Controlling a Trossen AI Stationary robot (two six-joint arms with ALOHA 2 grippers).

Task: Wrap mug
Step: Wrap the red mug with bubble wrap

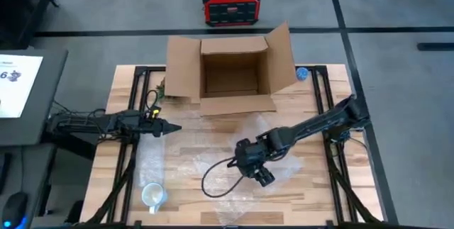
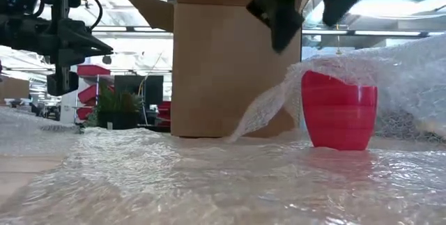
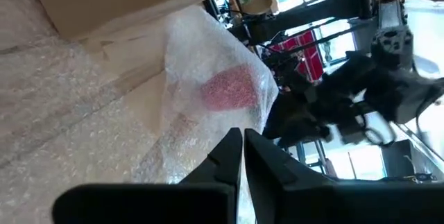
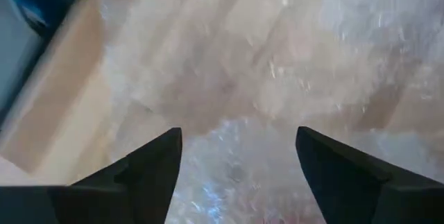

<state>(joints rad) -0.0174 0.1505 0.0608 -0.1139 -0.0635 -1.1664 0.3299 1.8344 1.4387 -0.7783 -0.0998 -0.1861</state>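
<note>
Table [image 1: 213,151]: 1 red mug [image 2: 339,111], 1 white mug [image 1: 153,196], 1 box [image 1: 230,73].

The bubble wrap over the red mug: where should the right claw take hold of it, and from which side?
Probably the loose flap of bubble wrap that slopes from the red mug to the table on the cardboard box side. It is thin, free and off the mug's wall. The right claw, open, hovers above, so it could come down from above and pinch that edge.
</note>
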